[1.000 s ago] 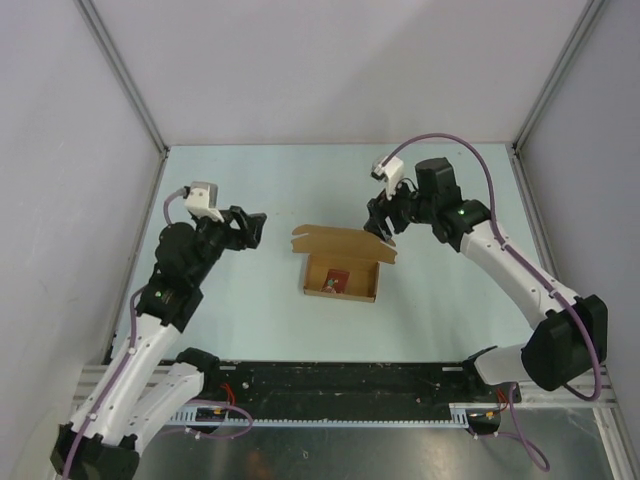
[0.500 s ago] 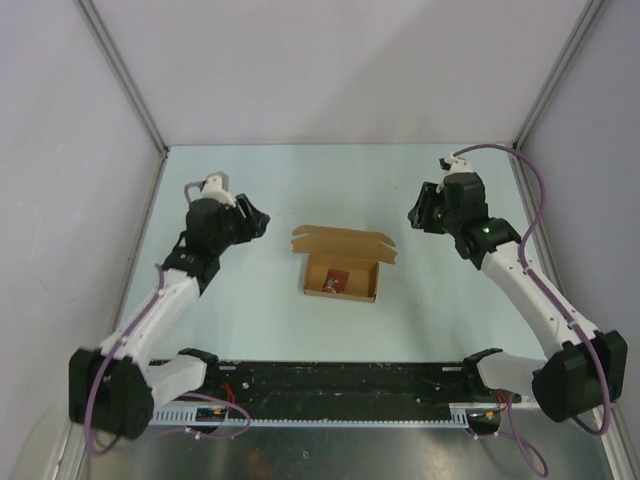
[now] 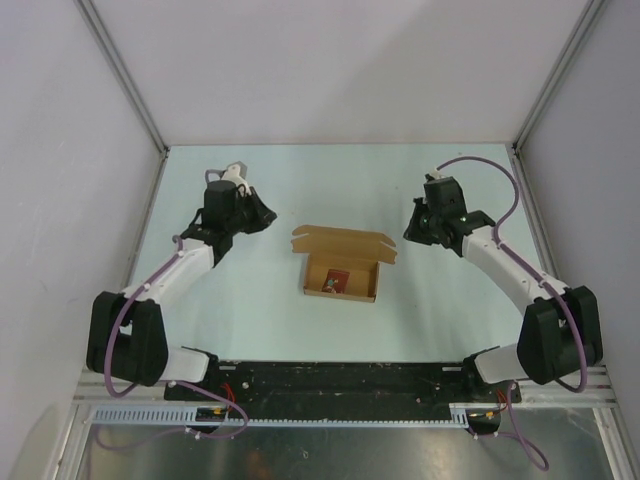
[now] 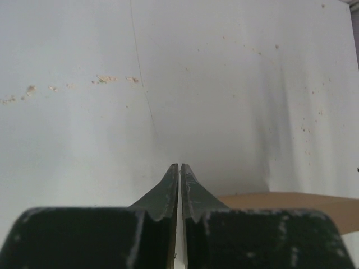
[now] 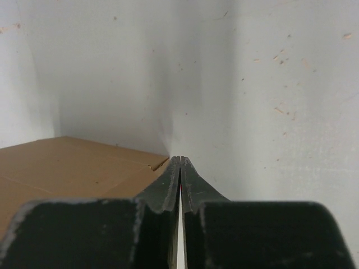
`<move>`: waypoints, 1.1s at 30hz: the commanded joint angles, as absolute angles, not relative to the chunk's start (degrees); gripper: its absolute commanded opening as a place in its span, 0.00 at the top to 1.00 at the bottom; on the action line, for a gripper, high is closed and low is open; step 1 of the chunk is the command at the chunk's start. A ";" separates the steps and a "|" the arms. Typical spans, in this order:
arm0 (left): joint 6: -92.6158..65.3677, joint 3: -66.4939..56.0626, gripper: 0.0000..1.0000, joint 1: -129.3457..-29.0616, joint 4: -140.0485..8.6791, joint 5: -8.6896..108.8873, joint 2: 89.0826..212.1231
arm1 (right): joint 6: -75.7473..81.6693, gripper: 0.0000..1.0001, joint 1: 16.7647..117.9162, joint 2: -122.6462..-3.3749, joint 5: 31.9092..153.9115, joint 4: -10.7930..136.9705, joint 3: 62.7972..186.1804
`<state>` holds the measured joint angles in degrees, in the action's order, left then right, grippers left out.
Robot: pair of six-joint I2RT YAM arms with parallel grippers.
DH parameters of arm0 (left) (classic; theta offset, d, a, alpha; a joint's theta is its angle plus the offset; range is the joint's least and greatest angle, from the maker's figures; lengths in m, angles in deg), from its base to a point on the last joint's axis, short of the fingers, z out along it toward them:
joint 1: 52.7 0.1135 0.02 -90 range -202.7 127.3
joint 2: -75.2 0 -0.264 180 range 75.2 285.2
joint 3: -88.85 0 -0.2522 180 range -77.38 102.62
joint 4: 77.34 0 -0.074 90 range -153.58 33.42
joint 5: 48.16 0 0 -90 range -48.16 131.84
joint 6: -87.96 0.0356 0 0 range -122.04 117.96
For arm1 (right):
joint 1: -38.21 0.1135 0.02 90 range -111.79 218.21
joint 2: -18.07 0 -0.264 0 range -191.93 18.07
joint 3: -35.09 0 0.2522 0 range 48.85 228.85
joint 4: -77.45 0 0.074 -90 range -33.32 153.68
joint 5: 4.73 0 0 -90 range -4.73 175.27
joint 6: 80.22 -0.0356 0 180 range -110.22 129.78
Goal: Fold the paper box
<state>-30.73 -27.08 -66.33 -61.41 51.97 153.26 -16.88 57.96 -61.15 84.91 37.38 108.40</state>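
While neither claw grips anything, both are closed. Left claw [image 4: 179,166]: fingers pressed together with only a hairline slit between them, touching just each other, over the bare table [image 3: 300,180]. Right claw [image 5: 179,159]: fingers flat against each other too, tips just beside the box [image 3: 342,262] at its far right flap; can't tell if they touch it. The box lies mid-table between the arms, open on top, its lid flap spread at the far side and a small red item [image 3: 335,282] inside. Top view: left claw apart from the box on its left, right claw near its far right corner.
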 commanded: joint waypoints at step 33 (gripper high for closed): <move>-32.01 -36.16 0.99 -76.70 -62.44 55.28 151.93 | -16.15 0.94 65.11 -64.02 91.33 30.64 108.80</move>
